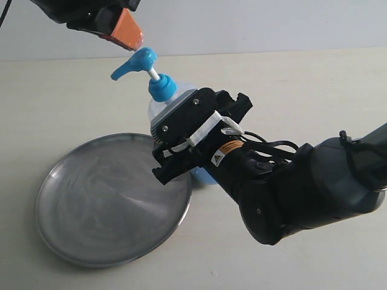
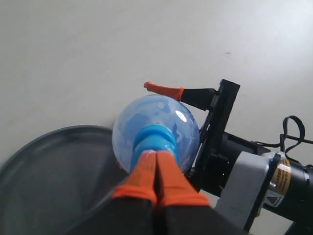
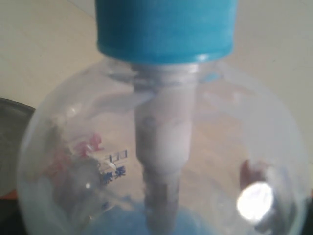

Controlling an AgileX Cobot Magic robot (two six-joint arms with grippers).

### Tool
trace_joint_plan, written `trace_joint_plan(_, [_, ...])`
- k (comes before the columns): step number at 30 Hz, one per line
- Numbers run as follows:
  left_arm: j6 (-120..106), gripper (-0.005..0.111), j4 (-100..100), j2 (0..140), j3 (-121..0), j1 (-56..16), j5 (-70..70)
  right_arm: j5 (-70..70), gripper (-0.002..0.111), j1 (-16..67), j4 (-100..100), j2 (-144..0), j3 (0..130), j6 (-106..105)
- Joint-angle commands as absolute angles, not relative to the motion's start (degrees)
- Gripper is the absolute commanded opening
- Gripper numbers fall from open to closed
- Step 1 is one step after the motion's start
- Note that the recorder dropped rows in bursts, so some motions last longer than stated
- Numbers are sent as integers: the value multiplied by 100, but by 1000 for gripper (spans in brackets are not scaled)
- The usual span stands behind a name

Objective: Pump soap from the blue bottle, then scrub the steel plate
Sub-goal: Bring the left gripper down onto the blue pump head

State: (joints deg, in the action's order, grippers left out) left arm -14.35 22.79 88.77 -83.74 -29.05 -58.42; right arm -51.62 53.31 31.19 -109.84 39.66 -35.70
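Note:
The blue bottle (image 1: 160, 90) is held tilted at the far rim of the steel plate (image 1: 103, 199), its blue pump spout pointing out over the plate. My right gripper (image 1: 163, 148) is closed round the bottle's clear round body (image 3: 161, 161). One of its orange fingertips (image 2: 164, 90) shows on the far side of the bottle (image 2: 156, 122). Pale blue soap (image 3: 122, 220) fills the bottle's lower part. My left gripper (image 1: 130, 33) hangs just above the pump head, its orange fingers pressed together (image 2: 156, 154). The plate (image 2: 54, 176) shows bare grey steel.
The plate rests on a plain cream tabletop (image 1: 302, 84). The right arm's thick black wrist and cables (image 1: 290, 187) stretch across the table to the right of the plate.

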Motion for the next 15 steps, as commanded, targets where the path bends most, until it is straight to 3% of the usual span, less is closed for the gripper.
trace_joint_plan(1, [-1301,0,2269,8896,-8397,-2937,-5987,-5332,0,5331,2991,-10985,3979,-3555])
trace_joint_plan(15, [-1154,0,2286,9140,-8397,-2937,-5944,-5346,0,5331,2979,-10985,3979,-3555])
